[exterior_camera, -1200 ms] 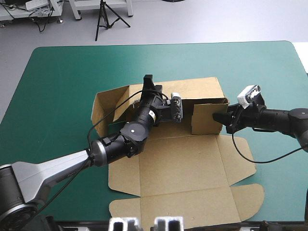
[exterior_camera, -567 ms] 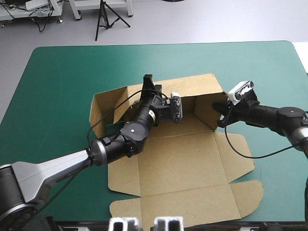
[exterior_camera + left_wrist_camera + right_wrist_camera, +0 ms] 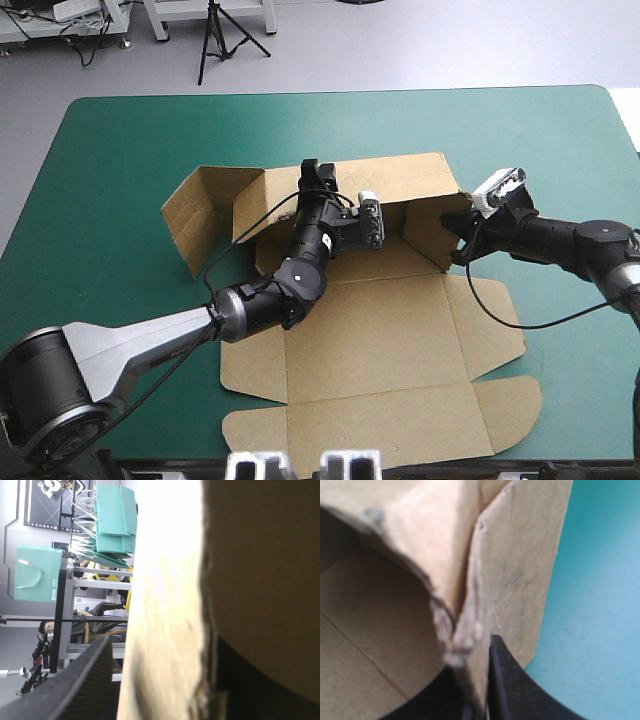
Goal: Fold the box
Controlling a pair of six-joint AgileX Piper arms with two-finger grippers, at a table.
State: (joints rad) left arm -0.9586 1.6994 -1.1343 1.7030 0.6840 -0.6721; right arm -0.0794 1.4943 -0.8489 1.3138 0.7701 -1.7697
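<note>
1. Brown board is what it all turns on: the box (image 3: 370, 340) lies mid-worktop (image 3: 120, 150) on the teal-green cover, its far wall (image 3: 410, 178) raised and its near panels flat toward the near edge.
2. The left claw (image 3: 314, 178) reaches across the base to that far wall's top edge. In its own wrist view the black fingers (image 3: 85, 690) stand either side of the sheet, part open.
3. The right claw (image 3: 458, 238) pinches the upright right end flap (image 3: 428, 232), with its fingers nearly together and the board's edge between them.
4. The left end flap (image 3: 200, 215) splays outward, untucked, and nothing holds it.
5. The right grip looks to be a thin edge pinch. If that arm swings faster than the crease gives, I'd expect the board to slip free or buckle.
6. Nothing pins the base, so a sideways pull could drag the whole box across the cover.
7. The left arm lies over the base and may get in the way of a wall folding inward.
</note>
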